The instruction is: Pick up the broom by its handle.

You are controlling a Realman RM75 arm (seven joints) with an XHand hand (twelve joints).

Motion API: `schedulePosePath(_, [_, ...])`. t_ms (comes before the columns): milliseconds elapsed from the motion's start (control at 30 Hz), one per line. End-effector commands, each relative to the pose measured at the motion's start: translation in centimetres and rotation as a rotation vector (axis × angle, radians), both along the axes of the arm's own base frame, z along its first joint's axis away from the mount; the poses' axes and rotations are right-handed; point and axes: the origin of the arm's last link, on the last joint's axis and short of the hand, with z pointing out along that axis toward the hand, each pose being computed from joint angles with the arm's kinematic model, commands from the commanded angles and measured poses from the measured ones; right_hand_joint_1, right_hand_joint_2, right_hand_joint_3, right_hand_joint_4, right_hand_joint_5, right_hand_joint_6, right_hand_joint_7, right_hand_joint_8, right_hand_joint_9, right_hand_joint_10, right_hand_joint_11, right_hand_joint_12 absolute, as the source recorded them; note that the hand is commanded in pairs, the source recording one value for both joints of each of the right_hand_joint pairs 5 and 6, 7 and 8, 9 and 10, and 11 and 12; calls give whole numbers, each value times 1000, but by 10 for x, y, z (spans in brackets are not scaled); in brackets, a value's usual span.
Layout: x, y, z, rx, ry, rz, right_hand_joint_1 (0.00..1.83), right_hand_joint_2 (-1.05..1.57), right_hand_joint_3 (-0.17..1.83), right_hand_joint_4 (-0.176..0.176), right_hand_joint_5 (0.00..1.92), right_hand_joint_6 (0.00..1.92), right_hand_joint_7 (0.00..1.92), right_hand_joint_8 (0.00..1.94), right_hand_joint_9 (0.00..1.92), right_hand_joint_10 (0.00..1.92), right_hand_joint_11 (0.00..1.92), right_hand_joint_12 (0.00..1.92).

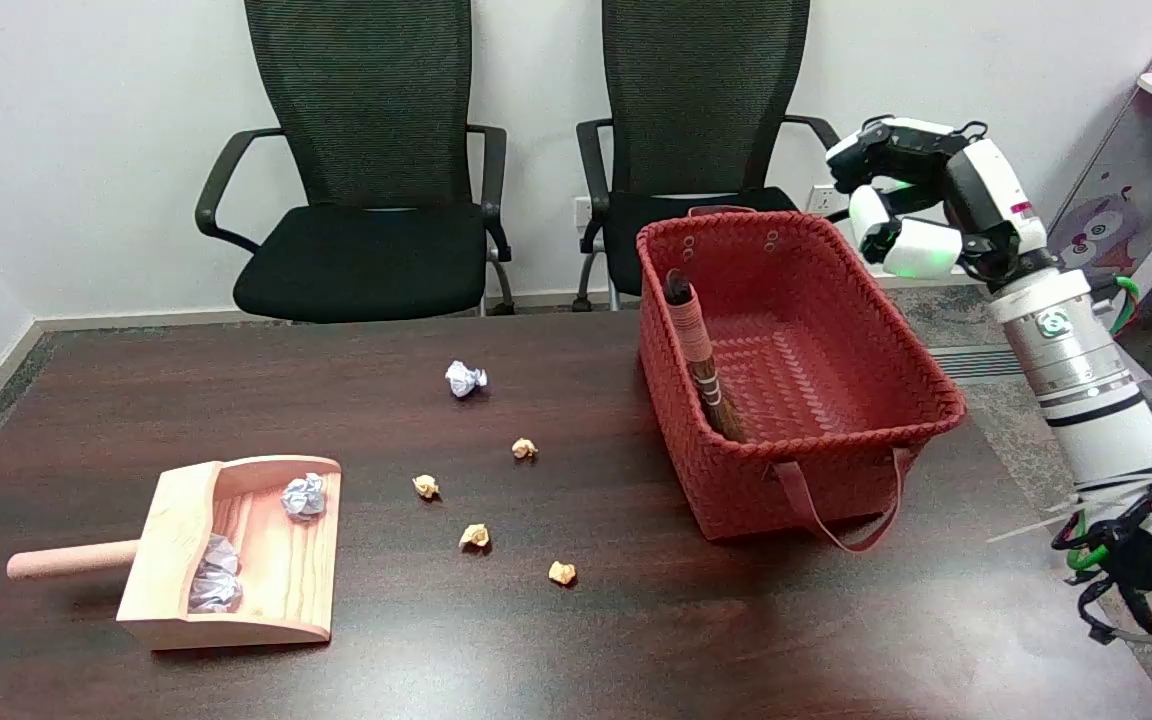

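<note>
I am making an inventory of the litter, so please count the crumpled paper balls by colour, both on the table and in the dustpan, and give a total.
Small tan crumpled paper balls on the dark wooden table: 4
White-grey crumpled paper balls: 4, one on the table and three in the light wooden dustpan
Total: 8

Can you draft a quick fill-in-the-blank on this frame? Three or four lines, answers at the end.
1. The broom leans inside the red ____.
2. The right hand hovers beyond the basket's far right corner, holding ____.
3. Three grey paper balls lie in the wooden ____.
4. The four small tan paper balls lie on the table, between the dustpan and the ____.

Answers: basket; nothing; dustpan; basket
</note>
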Motion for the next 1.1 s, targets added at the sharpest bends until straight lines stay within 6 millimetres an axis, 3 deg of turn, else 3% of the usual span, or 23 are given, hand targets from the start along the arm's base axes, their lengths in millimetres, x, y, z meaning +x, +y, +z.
schedulePosePath(33, [7, -3, 15, -41, 262, -6, 924, 690, 1286, -176, 784, 784, 784, 784, 793, 793, 1376, 1376])
schedulePosePath(367, [13, -4, 26, -56, 293, -22, 938, 661, 1267, -176, 726, 726, 726, 726, 771, 771, 1361, 1361])
schedulePosePath(600, [2, -2, 11, 15, 155, -71, 940, 620, 1288, -176, 730, 730, 730, 730, 761, 761, 1369, 1369])
schedulePosePath(800, [-2, -7, -22, 227, -136, -172, 967, 334, 1244, -176, 636, 636, 636, 636, 649, 649, 1245, 1245])
schedulePosePath(933, [-2, -11, -56, 329, -179, -251, 921, 177, 1199, -176, 531, 531, 531, 531, 572, 572, 1075, 1075])
schedulePosePath(1000, [-1, -11, -66, 357, -189, -267, 916, 86, 1105, -176, 365, 365, 365, 365, 545, 545, 1009, 1009])
schedulePosePath(1100, [-3, -9, -77, 384, -221, -294, 881, 30, 893, -167, 308, 308, 308, 308, 502, 502, 915, 915])
